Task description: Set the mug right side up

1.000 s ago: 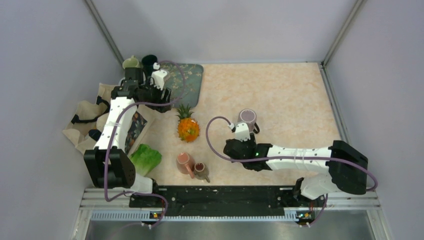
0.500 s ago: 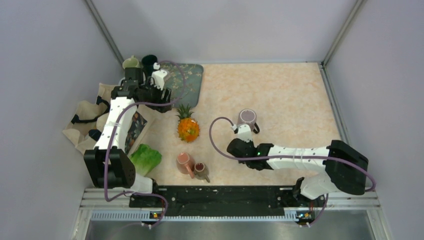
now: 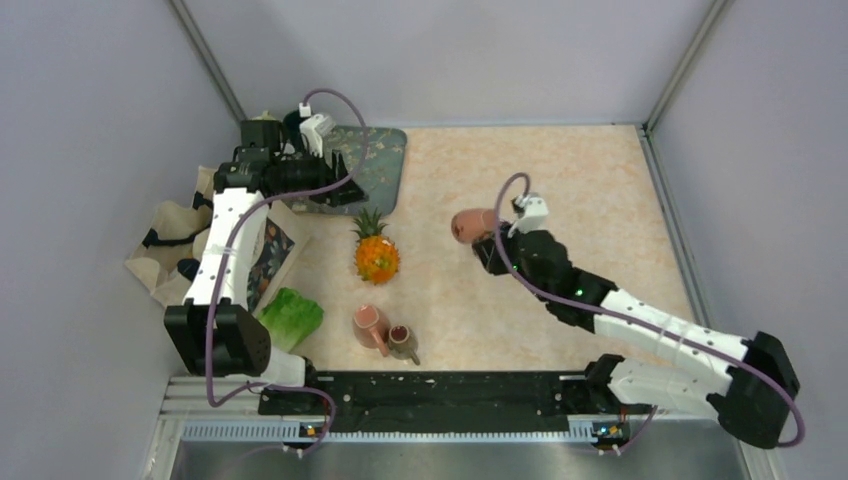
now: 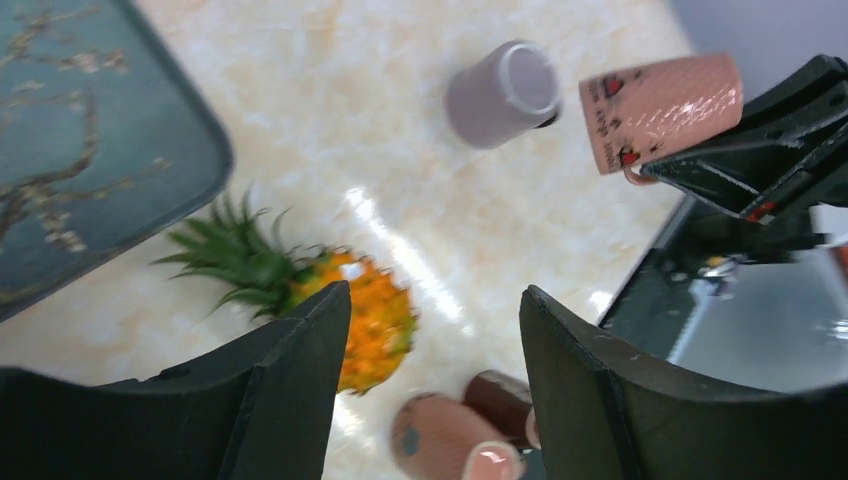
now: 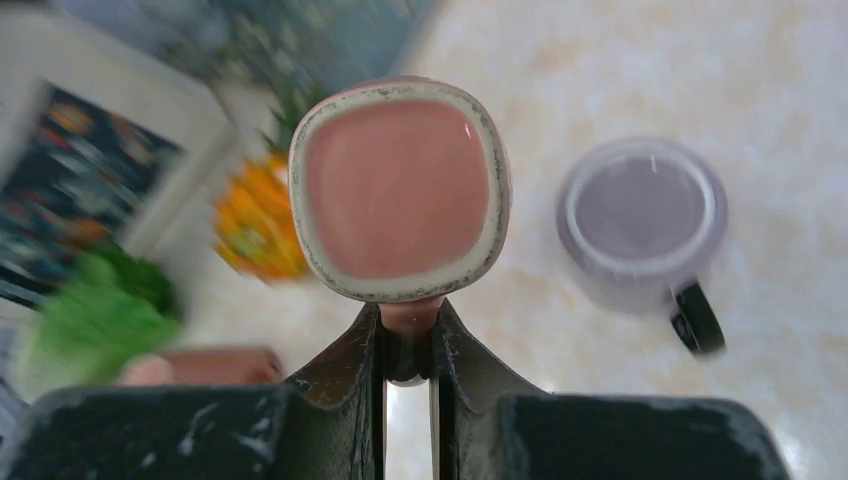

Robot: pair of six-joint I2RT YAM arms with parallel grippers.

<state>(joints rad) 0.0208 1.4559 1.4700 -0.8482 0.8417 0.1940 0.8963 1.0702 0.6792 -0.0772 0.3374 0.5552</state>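
From above, the right end effector [image 3: 488,242] is clamped on the handle of the pink square-sided ceramic mug [image 3: 467,224]. It holds the mug clear of the pale marbled desk [image 3: 580,190] mid-scene, long axis level and pointing toward 9 o'clock, with the right arm stretched in from 5 o'clock. The left wrist view shows the left end effector [image 4: 435,295] wide open and empty, the mug [image 4: 660,100] well apart at 2 o'clock. In the right wrist view the right end effector [image 5: 408,322] pinches the handle, and the mug's [image 5: 400,190] flat, cream-ringed end sits at 12 o'clock, so a wrist roll seems due.

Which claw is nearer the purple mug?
Right. The right claw, gripping the pink mug by its handle, hangs just beside the purple mug; the left claw is far off by the tray, beyond the pineapple.
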